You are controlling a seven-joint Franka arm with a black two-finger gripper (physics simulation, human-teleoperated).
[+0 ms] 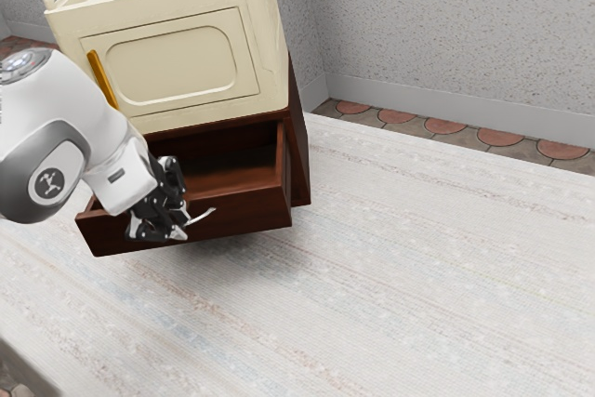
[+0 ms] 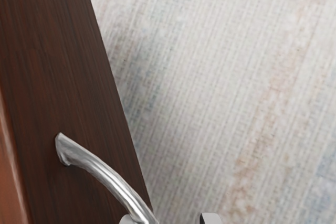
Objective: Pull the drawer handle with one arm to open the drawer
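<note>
While the exterior view shows the pulled-out drawer, the wrist view reveals the end effector open.

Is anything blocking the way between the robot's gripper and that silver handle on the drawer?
No, nothing visible stands between them: the gripper is right at the handle, and the drawer stands partly open.

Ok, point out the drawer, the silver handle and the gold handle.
Drawer (image 1: pixel 249 212): exterior view, front panel.
Silver handle (image 2: pixel 105 174): wrist view, curved bar.
Gold handle (image 1: pixel 102 79): exterior view, middle of the bar.
</note>
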